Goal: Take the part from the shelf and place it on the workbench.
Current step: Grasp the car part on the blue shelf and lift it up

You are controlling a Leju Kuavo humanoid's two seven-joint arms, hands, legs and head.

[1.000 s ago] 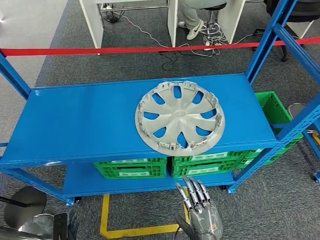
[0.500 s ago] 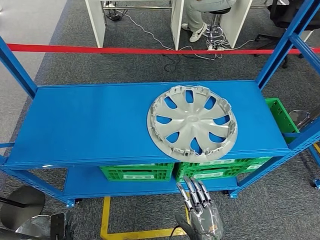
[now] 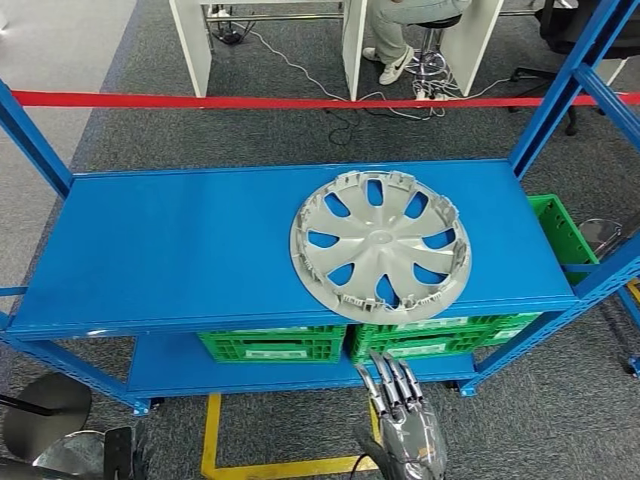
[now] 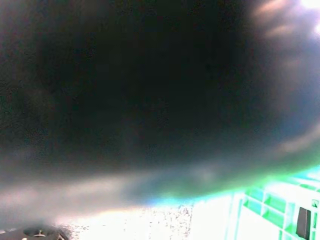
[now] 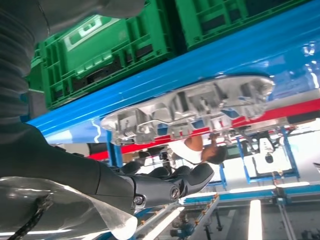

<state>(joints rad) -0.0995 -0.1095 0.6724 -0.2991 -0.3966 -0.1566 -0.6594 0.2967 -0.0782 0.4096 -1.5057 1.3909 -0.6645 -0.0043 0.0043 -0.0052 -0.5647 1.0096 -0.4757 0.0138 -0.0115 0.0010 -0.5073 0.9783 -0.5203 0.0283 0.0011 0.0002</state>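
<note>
The part is a silver wheel cover (image 3: 381, 245) lying flat on the top board of the blue shelf (image 3: 166, 250), right of centre, its rim reaching the front edge. My right hand (image 3: 400, 420) hangs below and in front of that edge, fingers stretched out and apart, holding nothing. In the right wrist view the wheel cover (image 5: 188, 110) shows edge-on above the shelf's front rail (image 5: 151, 80), a gap away from my right hand (image 5: 113, 180). My left hand (image 3: 140, 448) sits low at the shelf's left foot, too little of it showing to read its fingers.
Green crates (image 3: 272, 345) stand on the lower shelf board, with another crate (image 3: 562, 230) at the right end. Blue uprights (image 3: 562, 85) frame the shelf. Red tape (image 3: 226, 101) runs behind it; a seated person (image 3: 392, 30) and white desks are beyond. Yellow floor marking (image 3: 211, 440) lies below.
The camera shifted a second ago, so the whole shelf slid right in the picture. My right hand has stayed at about the same height. The wheel cover has not moved on the shelf.
</note>
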